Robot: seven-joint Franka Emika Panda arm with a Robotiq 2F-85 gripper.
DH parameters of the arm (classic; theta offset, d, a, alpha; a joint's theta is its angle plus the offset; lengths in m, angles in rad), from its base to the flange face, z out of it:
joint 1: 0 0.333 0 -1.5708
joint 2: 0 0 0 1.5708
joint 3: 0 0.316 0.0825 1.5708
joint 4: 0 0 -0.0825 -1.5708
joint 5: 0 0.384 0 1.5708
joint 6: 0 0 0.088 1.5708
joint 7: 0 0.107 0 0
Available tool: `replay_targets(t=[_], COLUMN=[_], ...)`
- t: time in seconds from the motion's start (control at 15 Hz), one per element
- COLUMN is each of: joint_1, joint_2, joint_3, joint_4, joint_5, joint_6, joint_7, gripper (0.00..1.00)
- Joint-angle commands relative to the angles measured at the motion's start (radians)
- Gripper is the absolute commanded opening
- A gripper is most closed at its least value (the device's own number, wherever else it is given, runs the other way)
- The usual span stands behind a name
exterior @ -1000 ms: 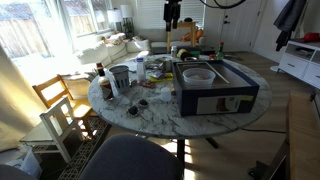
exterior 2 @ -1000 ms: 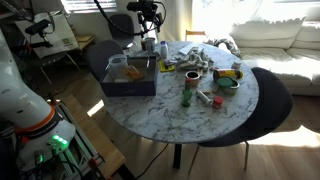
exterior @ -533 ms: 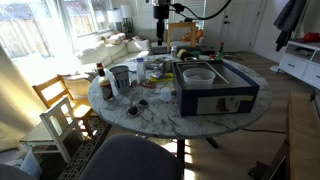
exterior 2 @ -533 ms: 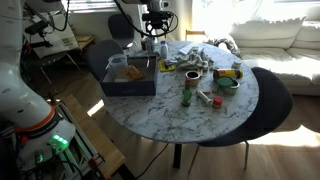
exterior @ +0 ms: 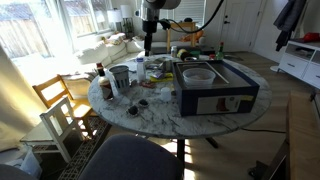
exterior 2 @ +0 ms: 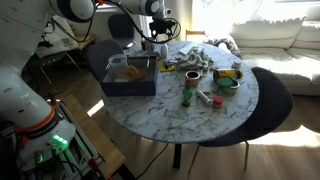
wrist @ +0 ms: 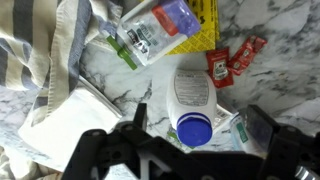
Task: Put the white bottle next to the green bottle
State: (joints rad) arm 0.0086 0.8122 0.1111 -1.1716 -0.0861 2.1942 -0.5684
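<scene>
Sitting inside the dark box [exterior: 215,100] — a white tub [exterior: 197,75]; jaws spread.

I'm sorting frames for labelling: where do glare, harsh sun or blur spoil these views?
In an exterior view the windows are blown out and sun stripes cross the wooden chair; in an exterior view the sofa washes out to near white; in the wrist view the gripper is a dark, soft-edged silhouette, while the ketchup packets are sharp.
</scene>
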Motion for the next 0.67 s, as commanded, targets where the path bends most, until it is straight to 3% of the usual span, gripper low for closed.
replay_targets(t=[0.0,0.2,0.6], joint_1=[-0.008,-0.020,-0.011], joint_2=[0.113,0.166,0.244], joint_3=[0.028,0.061,0.061], joint_4=[0.139,0.207,0.315], joint_5=[0.026,0.069,0.089], joint_6=[0.005,-0.010,-0.040], joint_7=[-0.019,-0.032,-0.018], gripper=[1.00,1.00,1.00])
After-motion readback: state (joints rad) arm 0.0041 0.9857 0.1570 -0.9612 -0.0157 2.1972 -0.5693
